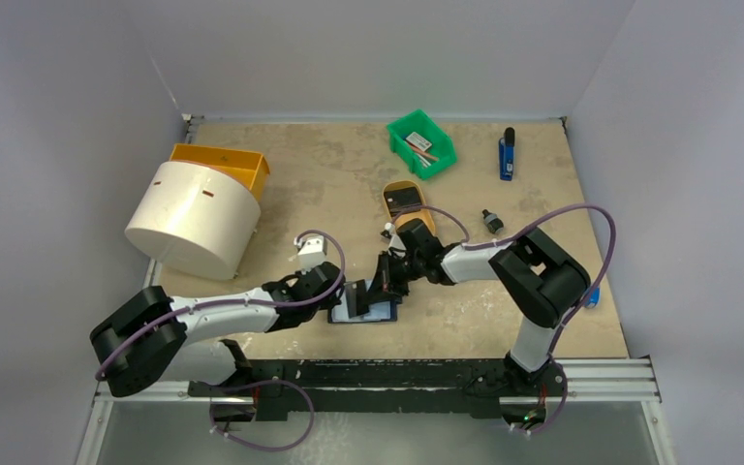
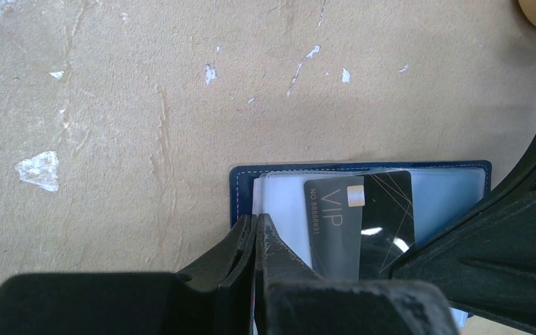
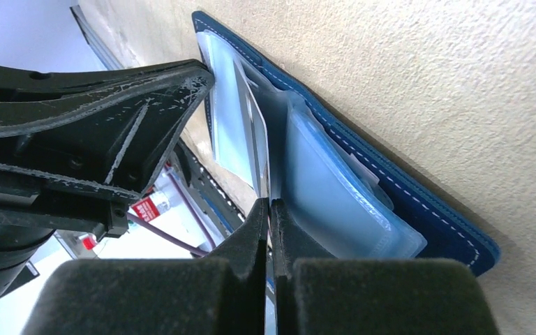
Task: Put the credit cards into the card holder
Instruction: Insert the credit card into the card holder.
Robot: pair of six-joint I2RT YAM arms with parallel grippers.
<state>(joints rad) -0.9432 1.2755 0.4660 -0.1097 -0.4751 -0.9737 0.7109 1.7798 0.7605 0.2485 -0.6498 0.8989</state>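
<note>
On scuffed tan tabletop (image 1: pixel 329 174) near the front edge, navy-blue stitched card holder (image 1: pixel 363 312) lying open, left gripper (image 2: pixel 255 234) pinched on its clear sleeves (image 2: pixel 279 202), right gripper (image 3: pixel 271 209) clamped on black VIP card (image 2: pixel 384 202) among them.

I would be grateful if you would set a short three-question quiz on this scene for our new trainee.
1. True or false: the left gripper has its jaws spread wide open.
2. Which word is printed on the black plastic card lying in the open navy-blue folding card holder? A) VIP B) GOLD C) BANK
3. What colour is the small open plastic bin at the far side of the table?

Key: 1 false, the jaws are shut; 2 A; 3 green.
</note>
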